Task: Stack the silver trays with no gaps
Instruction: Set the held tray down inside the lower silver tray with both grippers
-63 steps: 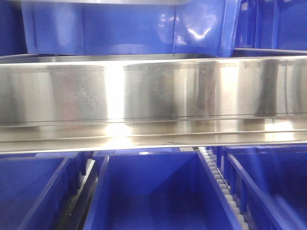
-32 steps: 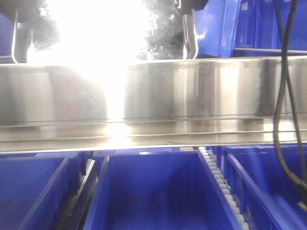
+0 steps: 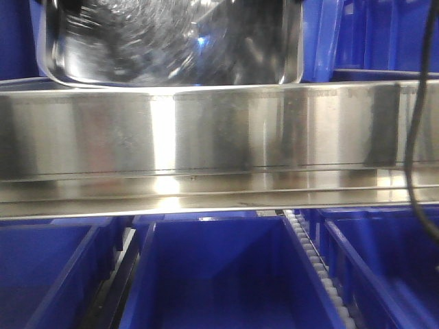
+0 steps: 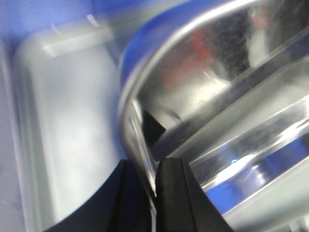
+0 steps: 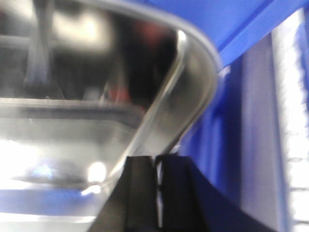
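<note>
A silver tray [image 3: 171, 48] is held up at the top of the front view, tilted so its shiny base faces the camera, just above the steel rail. My left gripper [image 4: 153, 186] is shut on the rim at the tray's left end [image 4: 140, 125]. A second silver tray [image 4: 72, 121] lies lower, to the left in the left wrist view. My right gripper [image 5: 158, 181] is shut on the rim at the tray's right end [image 5: 188, 82]. Both grippers' fingers show in part in the front view.
A long polished steel rail [image 3: 219, 144] spans the front view. Blue plastic bins [image 3: 219, 274] sit below it and more blue bins [image 3: 370, 34] behind. A black cable [image 3: 418, 137] hangs at the right. A white roller track [image 3: 312, 264] runs between the lower bins.
One second ago only a blue bin showed above the rail. Half a second ago glare and a gripper finger appeared there. Now the tilted tray fills that spot.
</note>
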Motion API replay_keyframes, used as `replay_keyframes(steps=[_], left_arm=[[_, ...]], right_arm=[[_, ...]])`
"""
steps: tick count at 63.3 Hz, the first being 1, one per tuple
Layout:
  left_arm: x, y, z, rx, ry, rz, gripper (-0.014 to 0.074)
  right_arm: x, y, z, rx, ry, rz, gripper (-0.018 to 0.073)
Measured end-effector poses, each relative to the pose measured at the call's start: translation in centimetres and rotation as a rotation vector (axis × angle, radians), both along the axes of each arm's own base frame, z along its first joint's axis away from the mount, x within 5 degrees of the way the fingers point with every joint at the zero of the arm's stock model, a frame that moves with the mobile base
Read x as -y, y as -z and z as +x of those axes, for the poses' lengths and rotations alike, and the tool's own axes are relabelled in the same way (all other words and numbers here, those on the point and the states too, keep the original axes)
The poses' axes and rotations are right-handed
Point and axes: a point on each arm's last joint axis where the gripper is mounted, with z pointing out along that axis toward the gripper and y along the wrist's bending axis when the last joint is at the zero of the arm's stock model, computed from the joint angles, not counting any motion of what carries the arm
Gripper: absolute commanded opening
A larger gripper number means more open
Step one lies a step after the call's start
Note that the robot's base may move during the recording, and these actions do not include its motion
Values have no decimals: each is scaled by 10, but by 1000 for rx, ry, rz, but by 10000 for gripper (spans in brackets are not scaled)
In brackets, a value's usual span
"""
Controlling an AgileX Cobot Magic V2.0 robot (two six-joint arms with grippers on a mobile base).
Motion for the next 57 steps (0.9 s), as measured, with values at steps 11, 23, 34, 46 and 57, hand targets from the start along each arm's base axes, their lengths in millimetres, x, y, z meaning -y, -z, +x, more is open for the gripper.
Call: replay_keyframes(steps=[11,23,34,46,57], left_arm=[[-2,-1,0,11,-20,2,-16],[-2,-1,1,12,-23,1,-16],[-2,-1,0,4,-26,6,-16],[-3,-1,0,5,-29,13,15],[-4,-1,0,6,-30,21,206]], right_arm=[[-1,0,1,12,-14,3,-80],[-2,-1,1,18,-18,7,-79],[-2,-1,1,16,-19,8,-77],[-2,0,1,9,-18,12,10],[-3,1,-1,-7,-17,28,310]])
